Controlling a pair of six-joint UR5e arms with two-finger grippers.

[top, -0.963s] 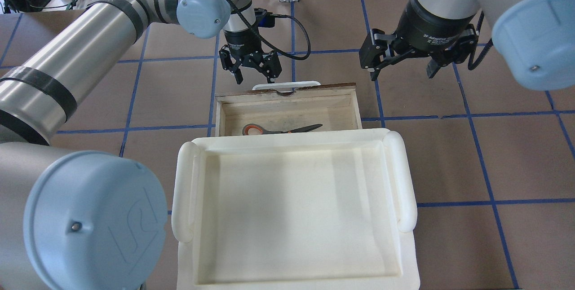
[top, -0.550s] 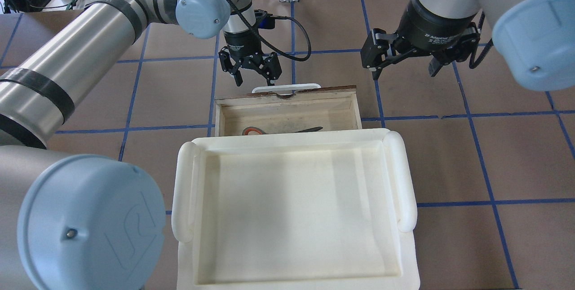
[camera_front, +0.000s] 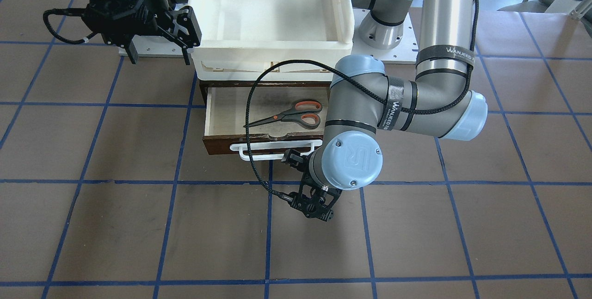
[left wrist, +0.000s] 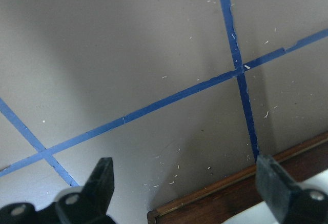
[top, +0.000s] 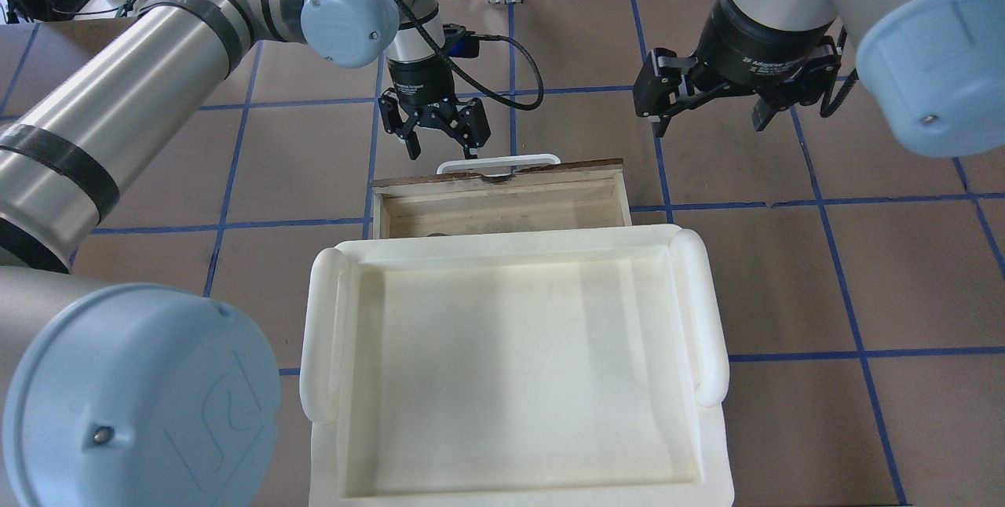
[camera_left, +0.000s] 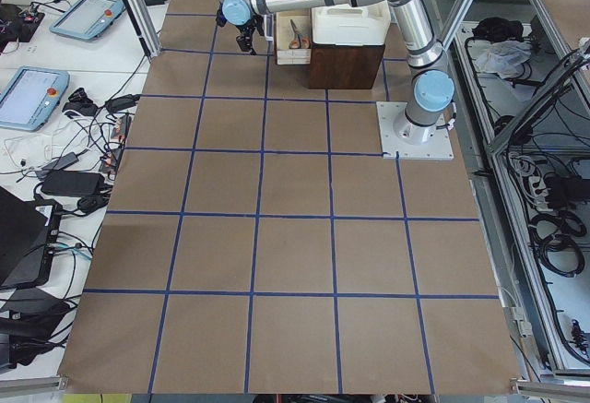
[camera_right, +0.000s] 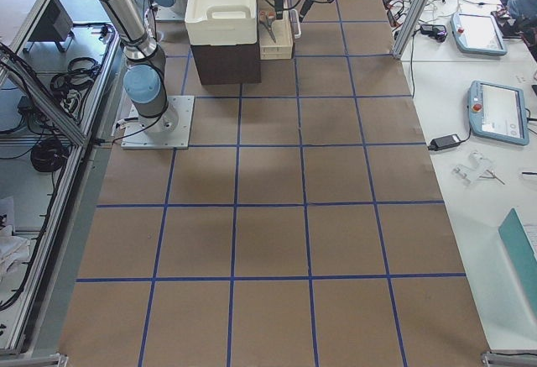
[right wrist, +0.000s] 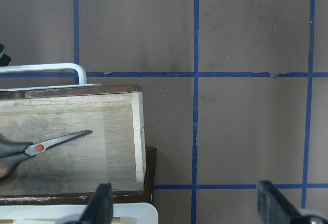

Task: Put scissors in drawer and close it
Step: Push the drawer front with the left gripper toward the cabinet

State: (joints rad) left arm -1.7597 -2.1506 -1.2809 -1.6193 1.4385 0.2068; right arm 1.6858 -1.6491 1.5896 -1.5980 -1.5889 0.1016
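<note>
The scissors (camera_front: 289,114) lie flat in the open drawer (camera_front: 208,118), handles to the view's right; the right wrist view shows their blades (right wrist: 41,147). In the overhead view they are hidden under the tray's rim. The drawer (top: 502,177) stands partly out from under the tray. My left gripper (top: 438,147) is open and empty, fingers pointing down just beyond the white handle (top: 502,160), one fingertip (top: 469,147) at the handle. The left wrist view shows the drawer front's corner (left wrist: 225,203) between its fingers. My right gripper (top: 710,121) is open and empty, above the table beyond the drawer's right corner.
A cream plastic tray (top: 322,334) sits on top of the dark wooden cabinet (camera_left: 346,62) that holds the drawer. The brown table (top: 864,271) carries a blue tape grid. The left arm's cable (camera_front: 252,118) loops over the drawer.
The drawer has slid in toward the robot, and the scissors have gone under the tray's rim in the overhead view. My left gripper has followed the handle. The right gripper has hardly moved.
</note>
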